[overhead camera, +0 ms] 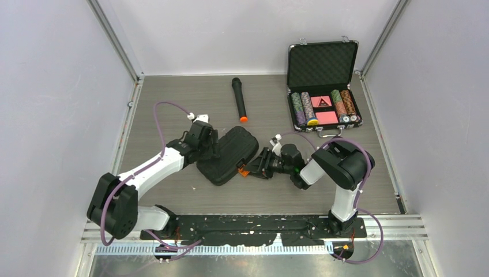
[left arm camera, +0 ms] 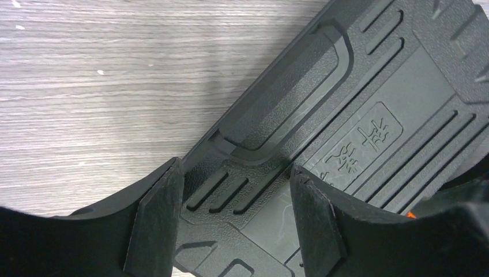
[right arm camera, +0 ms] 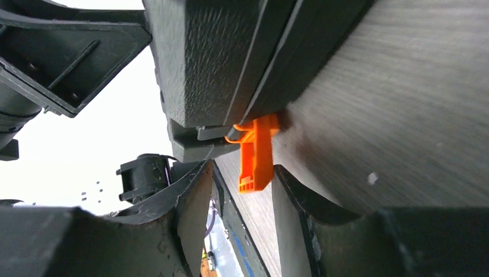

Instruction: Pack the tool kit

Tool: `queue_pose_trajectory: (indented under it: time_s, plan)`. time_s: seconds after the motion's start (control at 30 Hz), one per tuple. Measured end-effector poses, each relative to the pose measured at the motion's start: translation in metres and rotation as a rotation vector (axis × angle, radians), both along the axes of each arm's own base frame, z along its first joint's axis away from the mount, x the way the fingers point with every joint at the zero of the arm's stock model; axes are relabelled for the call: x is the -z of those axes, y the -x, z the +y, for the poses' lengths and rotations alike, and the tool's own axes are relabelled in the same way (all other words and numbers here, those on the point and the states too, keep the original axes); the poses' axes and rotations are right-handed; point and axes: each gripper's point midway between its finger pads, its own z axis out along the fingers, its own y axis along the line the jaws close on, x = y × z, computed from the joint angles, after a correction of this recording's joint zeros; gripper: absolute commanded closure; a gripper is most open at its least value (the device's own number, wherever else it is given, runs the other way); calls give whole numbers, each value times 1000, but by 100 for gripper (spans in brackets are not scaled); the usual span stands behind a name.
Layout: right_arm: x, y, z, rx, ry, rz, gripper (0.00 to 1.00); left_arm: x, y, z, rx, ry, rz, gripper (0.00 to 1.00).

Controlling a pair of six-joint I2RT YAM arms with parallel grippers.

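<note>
With the tool kit [overhead camera: 228, 154] lying closed at mid-bench [overhead camera: 173, 104], steady its ribbed lid using the left end effector [left arm camera: 236, 225], jaws apart over it, while the right end effector [right arm camera: 242, 219], jaws apart astride the unfastened orange latch [right arm camera: 255, 156], presses that latch squarely home.
</note>
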Motion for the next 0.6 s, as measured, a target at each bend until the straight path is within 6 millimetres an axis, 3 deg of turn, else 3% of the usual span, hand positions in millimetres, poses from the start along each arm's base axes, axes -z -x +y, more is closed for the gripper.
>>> queue_pose_trajectory:
  time_s: [0.2, 0.3, 0.6]
  plan:
    - [3, 16, 4, 38, -10, 14, 52, 1, 5, -23, 6, 73, 9, 42]
    - [8, 21, 2, 73, 2, 24, 57, 2, 9, -30, 4, 103, 18, 43]
    - [14, 12, -20, 229, 19, -22, 59, 2, 12, -34, -15, 132, 17, 43]
